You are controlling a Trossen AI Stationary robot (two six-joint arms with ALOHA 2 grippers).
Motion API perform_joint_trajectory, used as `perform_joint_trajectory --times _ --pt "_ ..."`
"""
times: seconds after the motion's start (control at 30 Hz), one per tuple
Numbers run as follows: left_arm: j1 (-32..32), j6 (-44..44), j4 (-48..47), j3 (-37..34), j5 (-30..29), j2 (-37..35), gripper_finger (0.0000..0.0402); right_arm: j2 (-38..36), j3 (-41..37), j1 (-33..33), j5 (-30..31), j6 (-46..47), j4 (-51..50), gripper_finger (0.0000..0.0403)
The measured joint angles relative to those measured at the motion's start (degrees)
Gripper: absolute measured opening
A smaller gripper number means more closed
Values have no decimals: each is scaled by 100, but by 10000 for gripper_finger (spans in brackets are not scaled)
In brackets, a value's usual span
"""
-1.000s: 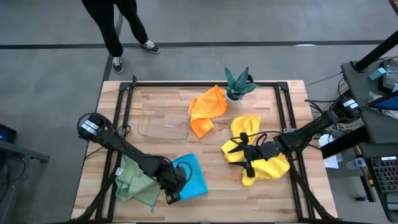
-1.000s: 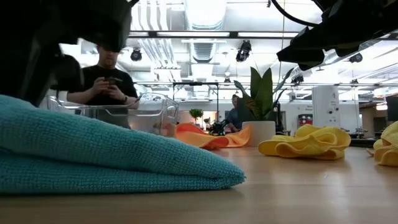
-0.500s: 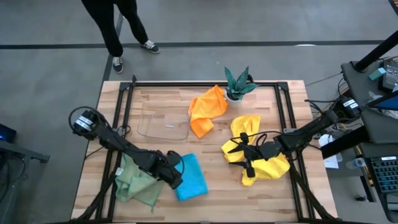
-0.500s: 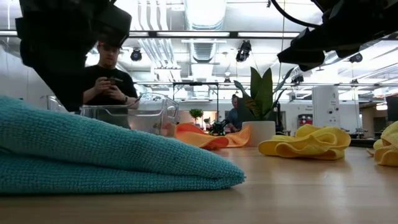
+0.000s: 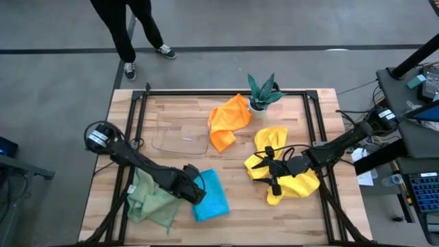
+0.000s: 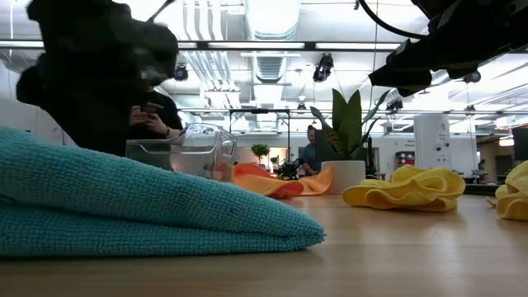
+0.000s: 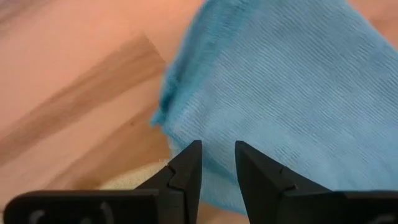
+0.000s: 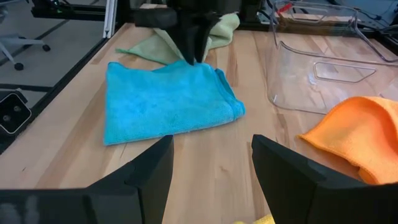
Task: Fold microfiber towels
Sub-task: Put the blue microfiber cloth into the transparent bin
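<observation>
The bright blue towel (image 5: pixel 212 195) lies folded in two layers at the table's near middle; it also shows in the low view (image 6: pixel 124 206). My left gripper (image 5: pixel 195 187) points down at its left edge, fingers a narrow gap apart (image 7: pixel 217 158). The pale green towel (image 5: pixel 149 204) lies crumpled under the left arm. The orange towel (image 5: pixel 228 122) lies bunched at the far middle. Two yellow towels (image 5: pixel 271 139) (image 5: pixel 296 184) lie crumpled at the right. My right gripper (image 5: pixel 266 175) hangs open above them, holding nothing. My left gripper has its fingertips (image 8: pixel 197 59) right at the blue towel's left edge (image 7: pixel 180 124), coming from above. I cannot tell whether they touch the cloth. Nothing is pinched between them.
A clear plastic tray (image 5: pixel 180 134) stands left of the orange towel. A potted plant (image 5: pixel 262 93) stands at the far edge. A person (image 5: pixel 130 27) stands beyond the far left corner. Bare wood shows between the blue and yellow towels.
My left gripper has gone from the blue towel's near left corner toward the table's far edge, along the towel's left side. The blue towel lies as before. My right arm has kept still.
</observation>
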Motion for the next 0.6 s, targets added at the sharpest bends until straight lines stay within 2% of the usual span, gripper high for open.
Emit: perform_joint_trajectory --times 0.37,0.6 --pt "117 -103 10 0 -19 185 82 0 -28 0 0 31 -2 208" --pt "113 23 8 0 378 151 82 0 -28 0 0 32 1 208"
